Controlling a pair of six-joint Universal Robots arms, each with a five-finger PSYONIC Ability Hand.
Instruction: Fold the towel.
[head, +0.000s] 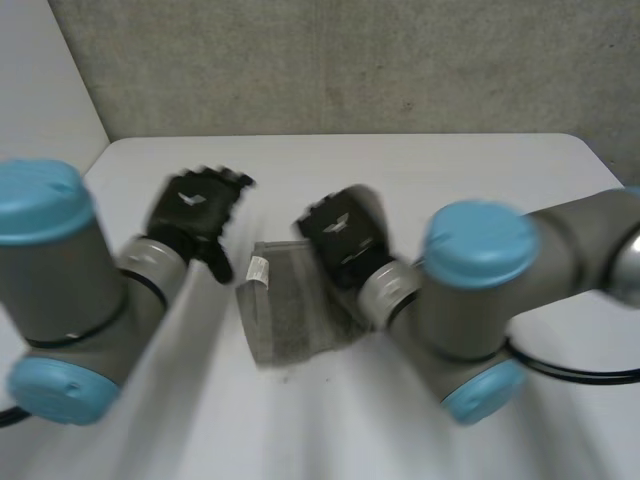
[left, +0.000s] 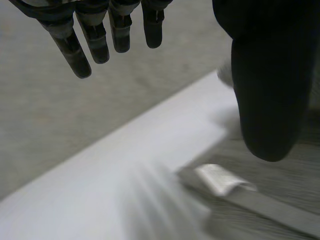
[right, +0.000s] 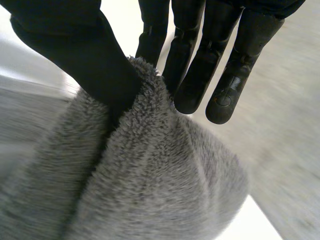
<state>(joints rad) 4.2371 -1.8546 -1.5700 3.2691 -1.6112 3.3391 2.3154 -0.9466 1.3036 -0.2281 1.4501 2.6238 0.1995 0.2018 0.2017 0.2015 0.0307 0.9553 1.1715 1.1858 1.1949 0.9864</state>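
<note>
Grey towel (head: 290, 310) lies in a folded heap about mid-table on the white table (head: 420, 165), between my two arms. The right hand (head: 340, 235) is on the towel's far edge. In its wrist view I read the thumb and fingers (right: 195, 75) pinching a raised bunch of the fluffy cloth between them. The left hand (head: 195, 215) hangs just beside the towel, off the cloth. It is released: fingers (left: 75, 52) straight, thumb apart, nothing held. A white label (head: 257, 270) sits on the towel's edge nearest that hand. A concrete wall (head: 350, 60) stands behind the table.
</note>
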